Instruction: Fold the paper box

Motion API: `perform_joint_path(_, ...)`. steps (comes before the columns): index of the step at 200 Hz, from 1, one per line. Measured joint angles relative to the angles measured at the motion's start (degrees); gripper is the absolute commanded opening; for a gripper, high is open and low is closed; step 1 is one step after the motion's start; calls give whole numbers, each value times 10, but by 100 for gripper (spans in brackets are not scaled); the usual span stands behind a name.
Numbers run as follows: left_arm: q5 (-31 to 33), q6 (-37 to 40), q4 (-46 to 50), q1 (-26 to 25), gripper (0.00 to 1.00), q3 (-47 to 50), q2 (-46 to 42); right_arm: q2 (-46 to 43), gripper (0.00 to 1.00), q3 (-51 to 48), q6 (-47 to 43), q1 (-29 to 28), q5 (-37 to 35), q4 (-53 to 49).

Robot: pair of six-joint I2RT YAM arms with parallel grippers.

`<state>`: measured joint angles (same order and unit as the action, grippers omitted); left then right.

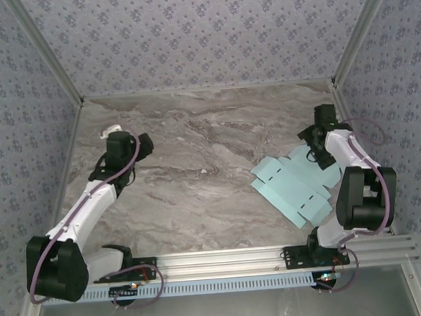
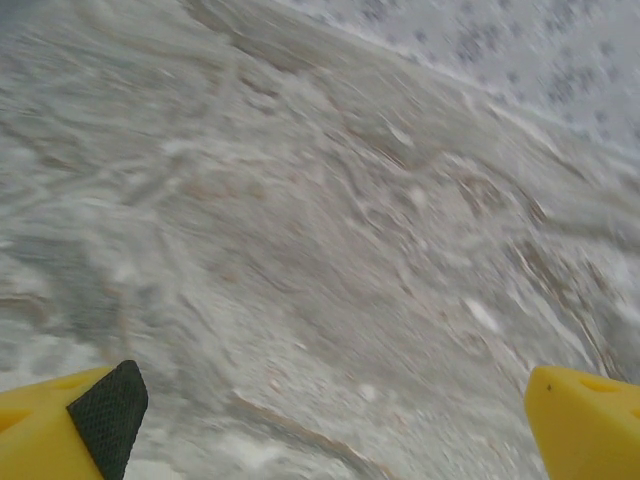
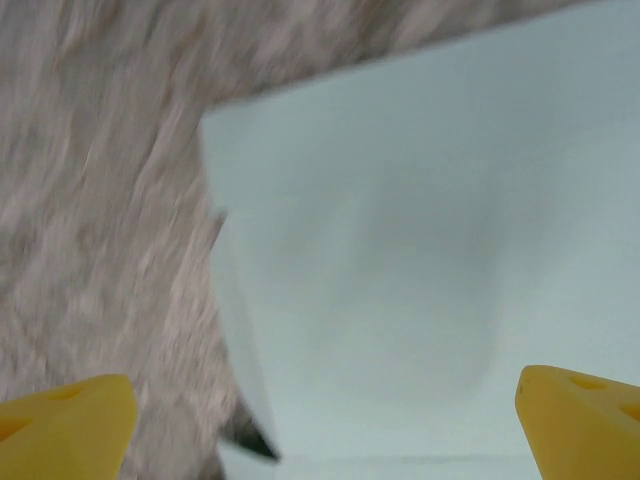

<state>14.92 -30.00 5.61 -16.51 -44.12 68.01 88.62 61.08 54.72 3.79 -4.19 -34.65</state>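
1. L gripper: over bare marble table, left-centre. Jaws spread wide, nothing betw. them.
2. Paper box: flat aqua cut-out w/ tabbed flaps, lying on table's right side, near front edge.
3. R gripper: at cut-out's far edge, jaws wide apart over the card, not clamping it.

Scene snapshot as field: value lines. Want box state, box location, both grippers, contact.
paper box: unfolded cut-out with tabbed flaps
box location: right side of the table, by the right arm
left gripper: open, over bare table, apart from the box
right gripper: open, over the far part of the box
contact: cannot tell whether the right fingers touch the card
task status: no fold made yet
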Motion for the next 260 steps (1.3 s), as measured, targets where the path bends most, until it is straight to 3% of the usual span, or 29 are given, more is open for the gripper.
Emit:
perform_joint_path(41,-21,6,-4,-42,99,19,29,85,99,83,-50,-113,71,-17)
perform_joint_path(66,-24,16,-9,-42,99,22,29,107,96,101,-101,-134,94,-21)
perform_joint_path(123,-38,29,-11,-42,99,16,29,147,89,170,-320,-159,70,-68)
perform_joint_path(173,-101,19,-27,-50,99,16,39,130,97,104,-290,-177,28,-88)
perform_joint_path(193,-120,19,-28,-70,99,16,50,59,100,30,-237,-134,12,-85)
perform_joint_path(235,-132,19,-33,-91,99,15,68,-85,100,-107,-125,89,-21,-27)
perform_joint_path(260,-132,19,-32,-95,99,-1,93,-101,100,-187,-100,119,14,33)
